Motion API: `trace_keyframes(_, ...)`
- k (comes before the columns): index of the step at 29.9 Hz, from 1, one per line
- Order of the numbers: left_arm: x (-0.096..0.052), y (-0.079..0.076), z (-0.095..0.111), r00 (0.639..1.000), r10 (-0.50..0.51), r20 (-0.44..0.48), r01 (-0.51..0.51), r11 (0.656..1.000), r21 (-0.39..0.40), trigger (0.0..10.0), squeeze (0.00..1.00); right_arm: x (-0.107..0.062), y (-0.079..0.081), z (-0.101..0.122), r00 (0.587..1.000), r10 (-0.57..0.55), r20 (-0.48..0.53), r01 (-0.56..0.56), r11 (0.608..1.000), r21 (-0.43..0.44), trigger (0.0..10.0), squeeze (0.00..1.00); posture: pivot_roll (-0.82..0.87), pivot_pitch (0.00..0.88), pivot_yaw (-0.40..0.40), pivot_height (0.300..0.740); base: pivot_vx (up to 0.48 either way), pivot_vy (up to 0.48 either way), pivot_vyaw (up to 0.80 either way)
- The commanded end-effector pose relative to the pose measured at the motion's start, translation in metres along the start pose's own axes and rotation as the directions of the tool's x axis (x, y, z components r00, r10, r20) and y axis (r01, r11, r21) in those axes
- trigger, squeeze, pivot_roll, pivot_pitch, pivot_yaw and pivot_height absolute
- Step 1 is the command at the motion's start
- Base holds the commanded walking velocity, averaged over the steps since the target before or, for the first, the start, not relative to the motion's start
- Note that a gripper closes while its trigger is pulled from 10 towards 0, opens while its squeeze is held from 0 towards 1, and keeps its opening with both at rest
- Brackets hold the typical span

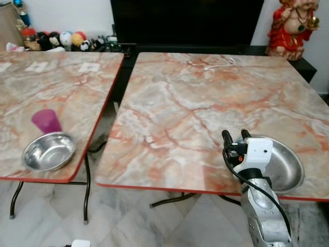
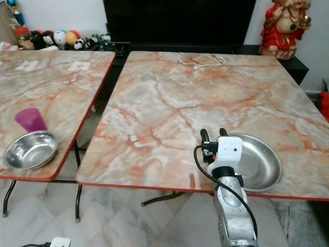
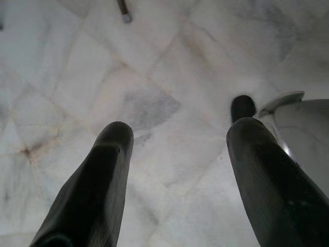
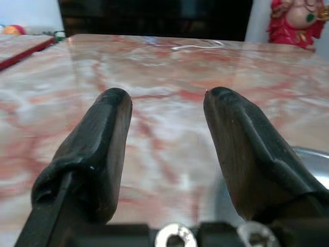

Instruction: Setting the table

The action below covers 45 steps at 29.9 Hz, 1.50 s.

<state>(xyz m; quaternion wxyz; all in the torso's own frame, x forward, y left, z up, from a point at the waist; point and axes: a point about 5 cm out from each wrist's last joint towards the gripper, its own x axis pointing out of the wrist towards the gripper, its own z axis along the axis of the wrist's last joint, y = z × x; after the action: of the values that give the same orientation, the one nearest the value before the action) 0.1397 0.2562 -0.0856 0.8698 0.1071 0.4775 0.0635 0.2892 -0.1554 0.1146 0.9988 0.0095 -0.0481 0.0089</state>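
Note:
A shallow steel plate (image 1: 284, 165) lies at the near edge of the right marble table (image 1: 205, 113), a little right of its middle. My right gripper (image 1: 235, 135) hovers just left of the plate's rim, fingers open with nothing between them; in the right wrist view the plate's edge (image 4: 308, 170) sits beside one finger (image 4: 241, 144). On the left table (image 1: 51, 98) a steel bowl (image 1: 49, 151) rests near the front edge, with a purple cup (image 1: 47, 121) standing upright right behind it. My left gripper (image 3: 177, 154) hangs open over the floor.
A red figurine (image 1: 292, 25) stands on a dark cabinet at the back right. A white cable (image 1: 218, 64) lies at the right table's far edge. Toys (image 1: 61, 40) line the back left. A gap with the table legs (image 1: 86, 190) separates the two tables.

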Motion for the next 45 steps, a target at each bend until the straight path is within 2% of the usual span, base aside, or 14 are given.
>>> trace_keyframes(1, -0.002, 0.005, -0.006, 1.000, 0.008, -0.019, -0.008, 1.000, -0.004, 10.0, 0.00, 0.000, 0.007, -0.003, 1.000, 0.017, -0.002, -0.017, 1.000, 0.000, 10.0, 0.00, -0.11, 0.000, 0.012, 0.740, 0.000, 0.480, 0.00)
trace_keyframes(17, -0.004, 0.009, -0.014, 0.999, 0.014, -0.049, -0.015, 1.000, -0.007, 10.0, 0.00, 0.010, 0.023, -0.002, 0.998, 0.058, 0.005, -0.058, 0.998, 0.006, 10.0, 0.00, -0.08, 0.000, -0.004, 0.740, 0.000, 0.480, 0.00)
trace_keyframes(28, -0.003, 0.001, -0.015, 0.999, 0.012, -0.053, -0.013, 1.000, -0.017, 10.0, 0.00, 0.015, 0.022, -0.003, 0.999, 0.050, 0.005, -0.050, 0.999, -0.004, 10.0, 0.00, -0.08, 0.000, -0.009, 0.740, 0.000, 0.480, 0.00)
trace_keyframes(37, -0.003, -0.008, -0.013, 1.000, -0.005, -0.030, 0.005, 1.000, -0.026, 10.0, 0.00, 0.016, 0.022, -0.006, 0.999, 0.041, 0.000, -0.041, 0.999, 0.000, 10.0, 0.00, -0.08, 0.000, -0.007, 0.740, 0.000, 0.064, 0.00)
trace_keyframes(45, -0.002, -0.006, -0.007, 1.000, 0.001, -0.011, -0.001, 0.999, -0.037, 10.0, 0.00, 0.015, 0.018, -0.009, 1.000, 0.015, -0.026, -0.014, 1.000, 0.023, 10.0, 0.00, -0.08, 0.000, -0.010, 0.740, 0.000, 0.000, 0.00)
